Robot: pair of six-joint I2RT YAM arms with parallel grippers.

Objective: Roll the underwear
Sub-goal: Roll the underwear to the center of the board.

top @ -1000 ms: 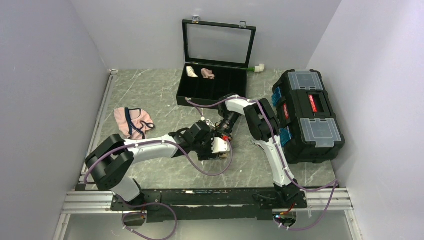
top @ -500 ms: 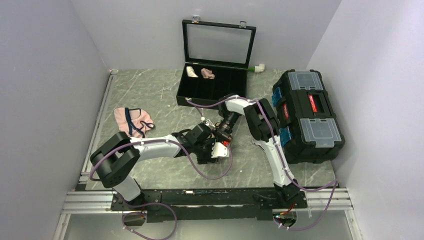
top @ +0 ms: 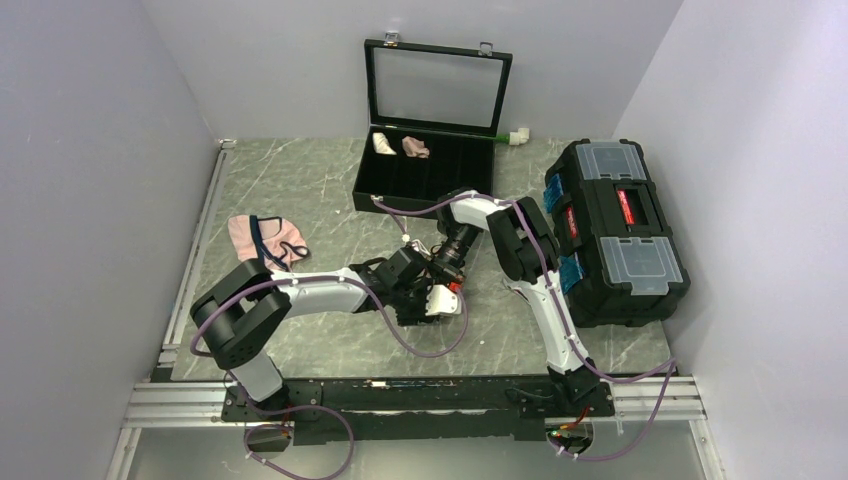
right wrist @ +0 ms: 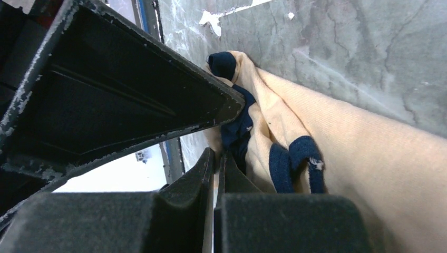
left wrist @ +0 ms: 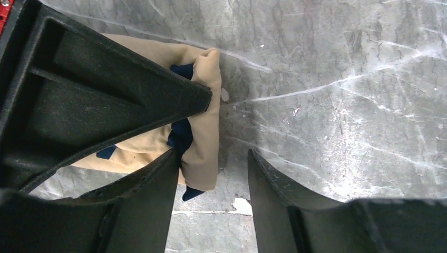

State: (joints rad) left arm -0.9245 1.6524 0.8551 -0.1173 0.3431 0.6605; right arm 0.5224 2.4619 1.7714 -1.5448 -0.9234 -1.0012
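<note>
Right tool (right wrist: 216, 156) first: we saw its two fingers pressed almost together, with only a hairline slit between them, and the bunched edge of the underwear (right wrist: 337, 158) was pinched at their tips with the dark navy edging folded into the grip. From the other wrist camera that same tool showed as a black wedge lying across the tan fabric, its point wrapped by a fold of cloth. We found the left tool (left wrist: 213, 155) parted by a moderate gap, with bare tabletop (left wrist: 342, 105) showing between its fingers. It gripped nothing, though one finger (left wrist: 153, 205) touched the lower edge of the fabric. The underwear lay crumpled and partly gathered on the tabletop, right where the two tools met nose to nose, roughly in the middle of the work area and nearer the arm bases than the far wall. From above we could barely see the cloth, since both wrists hid it. Well apart on the left side lay the pink underwear (top: 265, 243), spread flat. At the back stood the black case (top: 420, 200) with its lid upright, and a cream roll (top: 383, 143) and a pink roll (top: 415, 147) sat side by side in its far-left compartments. On the right stood the toolbox (top: 612, 232), closed, just beside the right arm.
</note>
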